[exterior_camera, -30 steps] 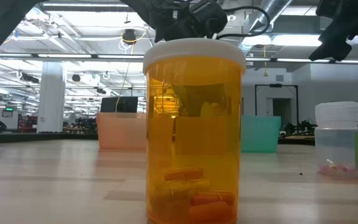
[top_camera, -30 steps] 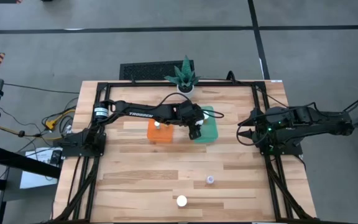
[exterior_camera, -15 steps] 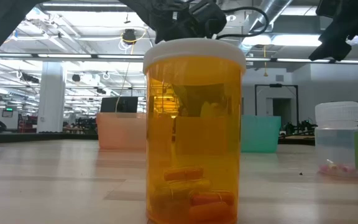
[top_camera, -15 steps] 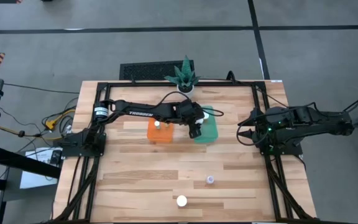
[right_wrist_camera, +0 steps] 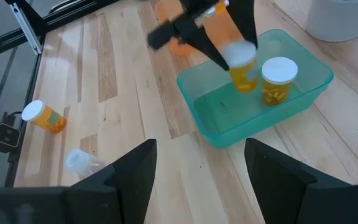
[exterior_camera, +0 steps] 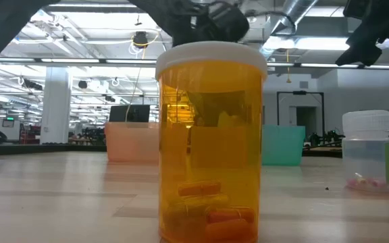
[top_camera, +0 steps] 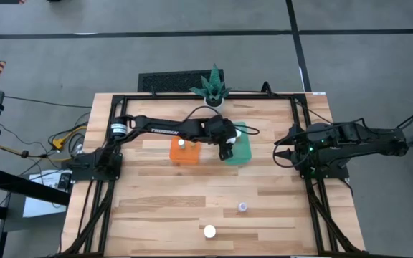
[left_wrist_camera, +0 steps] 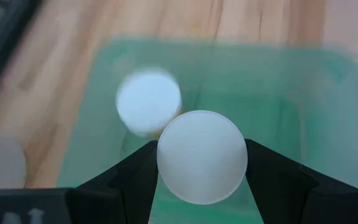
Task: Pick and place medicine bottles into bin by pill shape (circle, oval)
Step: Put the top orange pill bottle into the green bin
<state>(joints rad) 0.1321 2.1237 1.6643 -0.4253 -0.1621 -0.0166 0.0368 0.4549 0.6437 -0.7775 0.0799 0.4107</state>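
Observation:
My left gripper reaches over the green bin and is shut on an amber medicine bottle with a white cap. A second amber bottle stands upright inside that bin. Left of it, the orange bin holds at least one white-capped bottle. Two more bottles rest on the table near its front edge: an amber one and a bluish-clear one. My right gripper waits open at the table's right side, with nothing between its fingers. My left gripper pinches the bottle's white cap between its two fingers, one on each side. The fingers slant down from the table's left. The bottle hangs roughly upright below them inside the green bin's rim; I cannot tell whether its base touches the bin's floor.
A white plant pot with a green plant stands at the table's far edge, just behind the bins. Black frame rails run along the table's sides. Bare wood lies between the bins and the two front bottles.

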